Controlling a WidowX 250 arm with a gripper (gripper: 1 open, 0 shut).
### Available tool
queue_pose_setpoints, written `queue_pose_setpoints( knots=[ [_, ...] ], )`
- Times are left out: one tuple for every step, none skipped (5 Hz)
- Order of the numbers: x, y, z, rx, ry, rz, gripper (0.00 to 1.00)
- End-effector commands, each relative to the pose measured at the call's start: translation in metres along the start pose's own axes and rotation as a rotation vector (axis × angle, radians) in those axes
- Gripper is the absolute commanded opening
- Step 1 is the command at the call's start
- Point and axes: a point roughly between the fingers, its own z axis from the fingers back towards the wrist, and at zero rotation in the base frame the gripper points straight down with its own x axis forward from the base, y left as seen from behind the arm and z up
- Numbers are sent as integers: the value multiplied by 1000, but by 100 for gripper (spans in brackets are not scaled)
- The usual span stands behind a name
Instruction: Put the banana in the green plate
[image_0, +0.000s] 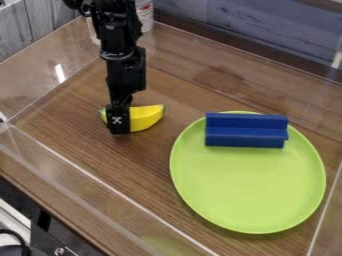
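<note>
Gripper (119, 122) points straight down over the banana (142, 116), jaws closed on it, holding it

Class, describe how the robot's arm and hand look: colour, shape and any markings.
The arm is black, built of chunky stacked segments. It narrows into a slim black hand, whose tip carries a small white patch with a dark mark. No loose cables are clearly visible.
</note>
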Motion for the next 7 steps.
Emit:
queue_pose_setpoints(
  knots=[
    [1, 3, 1, 5, -8, -4, 100],
    [3, 5, 1, 0, -13, -5, 100],
    [5, 6, 0, -7, -18, -7, 100],
    [6, 7, 0, -14, -25, -11, 100],
    [7, 7, 0, -22, -32, -14, 100],
    [8, 8, 0, -30, -40, -17, 0],
    [9, 6, 1, -38, -50, -23, 0]
  ],
)
